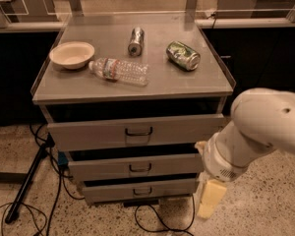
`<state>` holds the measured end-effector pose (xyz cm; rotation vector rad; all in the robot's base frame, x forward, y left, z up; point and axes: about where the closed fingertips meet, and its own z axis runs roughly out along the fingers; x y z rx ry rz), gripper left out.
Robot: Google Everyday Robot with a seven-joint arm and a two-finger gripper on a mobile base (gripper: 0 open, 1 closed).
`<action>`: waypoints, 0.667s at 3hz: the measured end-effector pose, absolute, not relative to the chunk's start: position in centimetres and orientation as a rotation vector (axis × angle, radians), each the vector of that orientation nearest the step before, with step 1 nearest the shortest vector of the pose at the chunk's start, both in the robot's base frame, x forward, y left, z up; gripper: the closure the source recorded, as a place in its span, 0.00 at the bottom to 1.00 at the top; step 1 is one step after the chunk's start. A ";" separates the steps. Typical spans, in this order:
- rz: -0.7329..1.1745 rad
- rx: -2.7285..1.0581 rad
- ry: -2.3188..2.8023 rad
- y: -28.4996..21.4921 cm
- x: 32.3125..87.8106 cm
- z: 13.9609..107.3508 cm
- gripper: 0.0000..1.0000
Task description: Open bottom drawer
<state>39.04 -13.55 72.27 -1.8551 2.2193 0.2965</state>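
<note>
White arm [258,132] bends downward, gripper [209,199] hanging just beside the bottom drawer [137,190]; its state cannot be told.

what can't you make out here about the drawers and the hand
All in the camera view:
- Inside of the bottom drawer: dark, shadowed under the middle drawer.
- Right end of the middle drawer's front: behind the arm.
- The hand, low and right of the bottom drawer: unclear whether it touches the drawer.
- The arm's base: cut off by the right edge.
- Print on the green can: too small.
</note>
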 end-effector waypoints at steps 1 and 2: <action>0.315 -1.919 2.208 -12.0 39.5 65.8 0.00; 0.316 -1.918 2.208 -12.0 39.5 65.7 0.00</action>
